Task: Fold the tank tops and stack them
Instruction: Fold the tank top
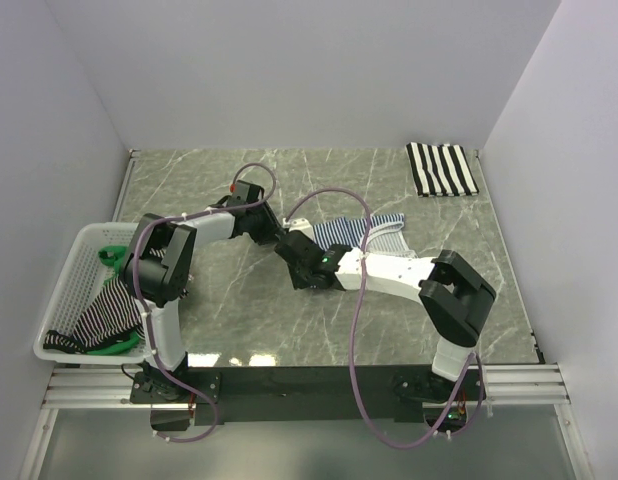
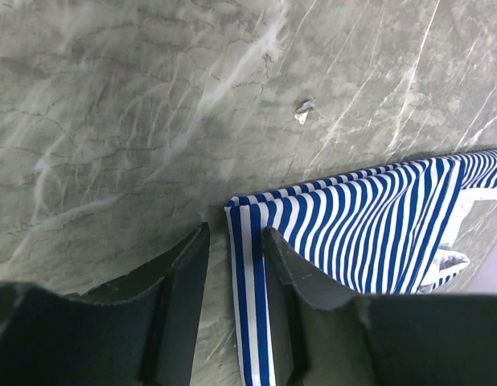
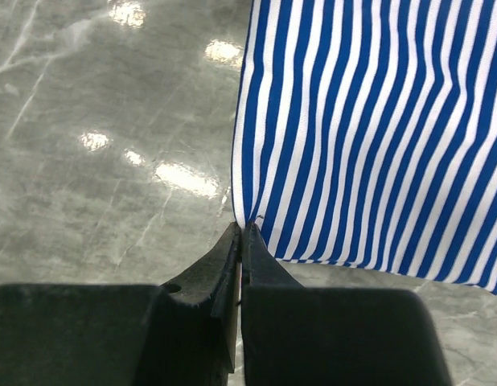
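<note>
Pinched a corner of the navy-and-white tank top (image 3: 369, 129) in the right gripper (image 3: 242, 229), closed tight on the hem, probably to hold that corner up and taut for lining up a fold. Saw striped cloth spreading ahead of and to the right of the pinch, with bare marble table (image 3: 96, 185) to its left. Held the left gripper (image 2: 236, 233) spread, straddling a narrow striped edge of the same top without clamping it, judged as lining up for a second grip, needed for carrying the cloth evenly. Found the rest of the top trailing ahead and to the right of the left gripper. Noted open marble ahead and to the left of both grippers, seemingly room enough for laying the cloth flat. Noted a folded black-and-white tank top (image 1: 441, 168) well ahead and to the right of the right gripper, near the far table edge, likely the start of the stack. Spotted more striped tops (image 1: 109, 305) in the white basket (image 1: 74, 275), behind and to the left of the left gripper, not yet folded.
</note>
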`<state>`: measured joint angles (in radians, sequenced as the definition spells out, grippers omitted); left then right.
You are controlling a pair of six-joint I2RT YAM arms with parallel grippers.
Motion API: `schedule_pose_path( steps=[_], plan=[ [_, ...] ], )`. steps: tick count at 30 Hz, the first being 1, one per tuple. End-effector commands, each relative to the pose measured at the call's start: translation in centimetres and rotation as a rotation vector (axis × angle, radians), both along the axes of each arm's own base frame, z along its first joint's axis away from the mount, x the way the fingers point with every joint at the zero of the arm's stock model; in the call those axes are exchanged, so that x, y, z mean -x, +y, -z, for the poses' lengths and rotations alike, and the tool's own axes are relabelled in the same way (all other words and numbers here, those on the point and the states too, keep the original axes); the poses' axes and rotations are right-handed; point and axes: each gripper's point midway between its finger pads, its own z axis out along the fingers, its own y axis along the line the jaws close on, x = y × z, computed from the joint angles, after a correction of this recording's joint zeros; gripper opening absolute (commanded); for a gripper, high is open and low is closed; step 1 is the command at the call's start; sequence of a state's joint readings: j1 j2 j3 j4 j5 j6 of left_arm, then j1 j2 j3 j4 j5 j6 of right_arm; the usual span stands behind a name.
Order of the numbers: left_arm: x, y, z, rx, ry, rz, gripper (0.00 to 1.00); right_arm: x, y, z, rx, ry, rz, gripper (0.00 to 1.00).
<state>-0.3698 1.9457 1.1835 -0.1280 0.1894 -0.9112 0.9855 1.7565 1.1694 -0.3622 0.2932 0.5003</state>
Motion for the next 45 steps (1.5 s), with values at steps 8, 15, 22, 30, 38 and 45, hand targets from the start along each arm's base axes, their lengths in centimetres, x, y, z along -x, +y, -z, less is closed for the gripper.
schedule_pose_path(
  steps=[8,15,22,30,38,45],
  plan=[
    [1.8,-0.4,1.8,-0.015,0.066,0.02,0.38,0.0,1.1,-1.0,-0.056,-0.003,-0.009,0.0],
    [1.9,-0.8,2.8,-0.018,0.081,0.014,0.26,0.5,1.5,-0.4,-0.068,0.028,-0.022,0.0],
    [2.0,1.6,1.5,-0.078,0.048,-0.07,0.04,2.1,3.3,-0.1,-0.115,0.079,-0.061,0.0],
    [2.0,9.1,-4.6,-0.164,-0.053,-0.278,0.01,5.3,10.7,-4.6,-0.377,0.167,-0.205,0.0],
    [2.1,12.2,-12.1,-0.226,-0.154,-0.342,0.01,6.5,15.2,-10.3,-0.592,0.204,-0.316,0.0],
    [-0.1,6.6,-16.8,-0.176,-0.227,-0.251,0.01,6.2,12.3,-12.1,-0.743,0.25,-0.293,0.0]
  ],
)
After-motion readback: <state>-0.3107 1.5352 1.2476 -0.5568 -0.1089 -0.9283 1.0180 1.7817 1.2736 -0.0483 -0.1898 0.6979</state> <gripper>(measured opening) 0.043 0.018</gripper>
